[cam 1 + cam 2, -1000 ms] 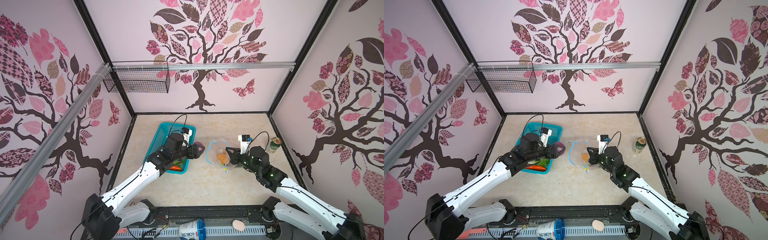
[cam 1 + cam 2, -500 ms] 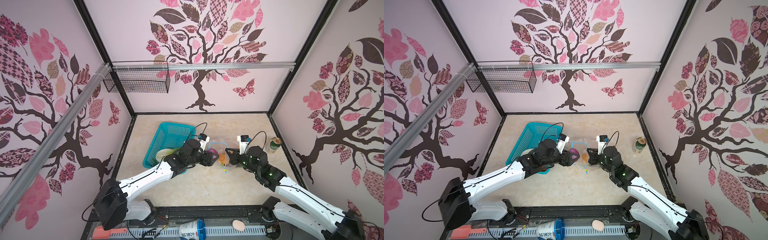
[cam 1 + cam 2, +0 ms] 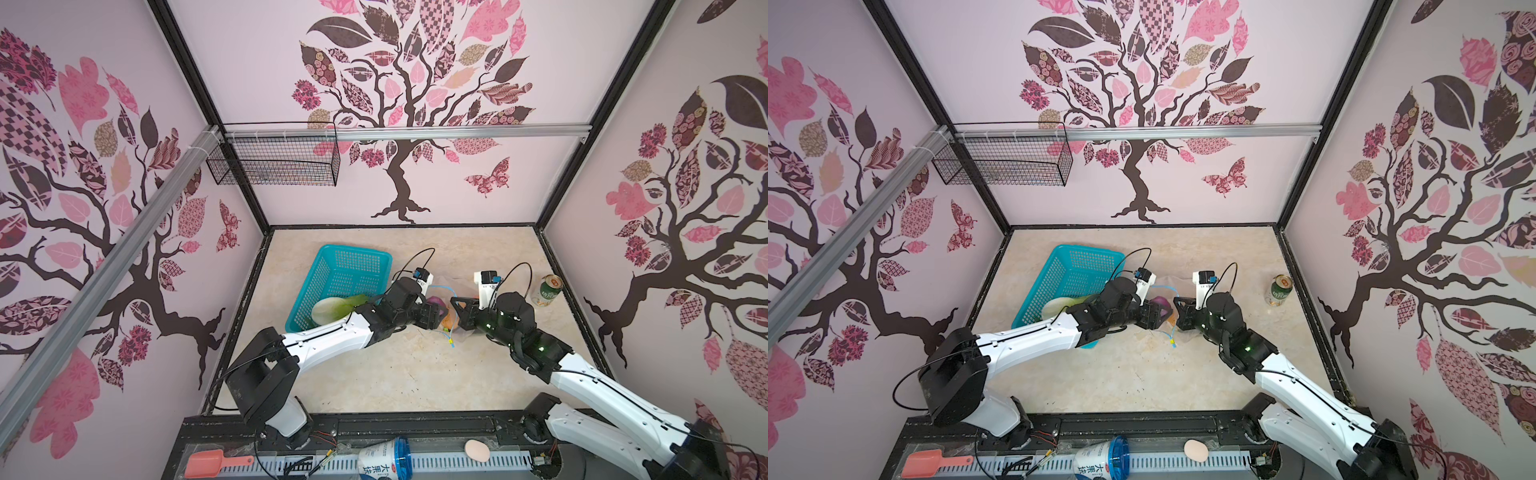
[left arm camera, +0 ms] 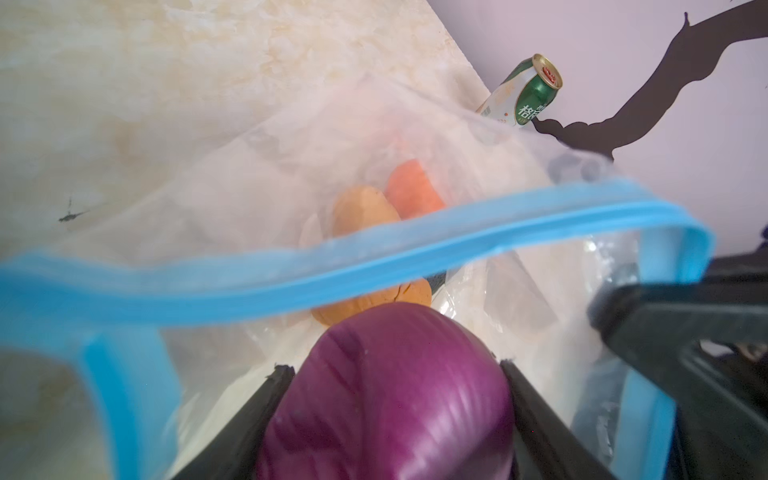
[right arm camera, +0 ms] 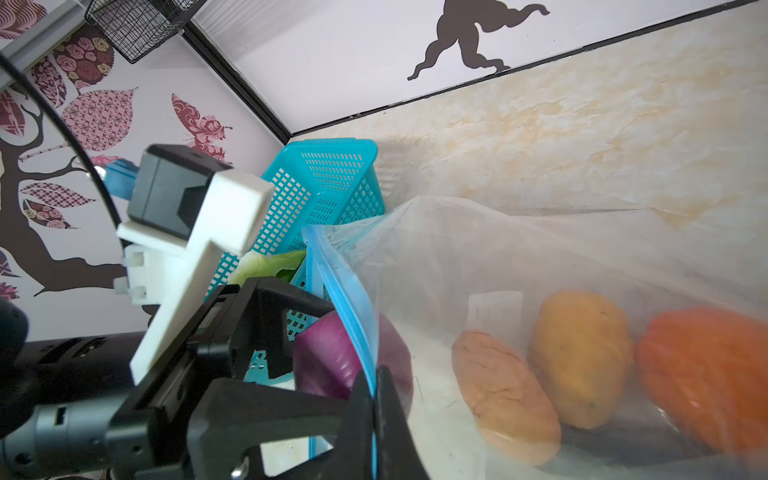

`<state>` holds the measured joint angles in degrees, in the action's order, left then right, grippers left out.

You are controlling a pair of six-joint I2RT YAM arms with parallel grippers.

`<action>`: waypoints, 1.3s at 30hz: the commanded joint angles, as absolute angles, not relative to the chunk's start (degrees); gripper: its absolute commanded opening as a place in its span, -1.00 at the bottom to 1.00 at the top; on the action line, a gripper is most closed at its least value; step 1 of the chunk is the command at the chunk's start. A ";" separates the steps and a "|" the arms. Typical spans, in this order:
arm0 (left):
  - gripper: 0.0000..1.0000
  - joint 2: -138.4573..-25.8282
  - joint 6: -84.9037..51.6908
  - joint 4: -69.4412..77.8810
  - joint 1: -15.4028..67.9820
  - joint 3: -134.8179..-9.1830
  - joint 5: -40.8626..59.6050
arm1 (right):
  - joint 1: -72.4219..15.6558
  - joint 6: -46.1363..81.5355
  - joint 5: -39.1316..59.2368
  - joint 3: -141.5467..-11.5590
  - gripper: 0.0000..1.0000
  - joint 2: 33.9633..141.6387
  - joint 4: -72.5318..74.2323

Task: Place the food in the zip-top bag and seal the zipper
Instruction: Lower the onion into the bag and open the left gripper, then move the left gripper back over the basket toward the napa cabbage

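My left gripper (image 4: 394,368) is shut on a purple onion (image 4: 390,390) and holds it at the mouth of the zip-top bag (image 4: 291,158), just under the light-blue zipper (image 4: 374,257). My right gripper (image 5: 375,374) is shut on the zipper (image 5: 345,291) edge and keeps the mouth lifted open. Inside the clear bag lie two tan potatoes (image 5: 503,399) and an orange pumpkin (image 5: 702,374). In a top view the onion (image 3: 434,300) sits between both grippers at mid-table, and the yellow slider (image 3: 451,338) hangs in front of them. Green lettuce (image 3: 332,307) lies in the basket.
A teal perforated basket (image 3: 345,270) stands left of the bag, under my left arm. A green drink can (image 3: 548,291) stands near the right wall. A pale egg-shaped object (image 3: 477,450) and a red scoop (image 3: 216,462) lie on the front rail.
My left arm swung right from over the basket to the bag's mouth, carrying the purple onion. The right gripper kept its pinch on the zipper edge and stayed put.
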<state>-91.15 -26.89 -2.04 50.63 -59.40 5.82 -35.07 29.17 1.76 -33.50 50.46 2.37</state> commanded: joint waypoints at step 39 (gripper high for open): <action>0.92 -61.63 -42.60 -28.07 39.84 -47.35 -11.41 | -35.07 28.72 1.16 -33.35 -1.00 49.60 3.15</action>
<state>-63.90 -38.26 -23.42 42.33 -50.00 -9.13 -35.07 29.41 1.50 -33.30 50.39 2.76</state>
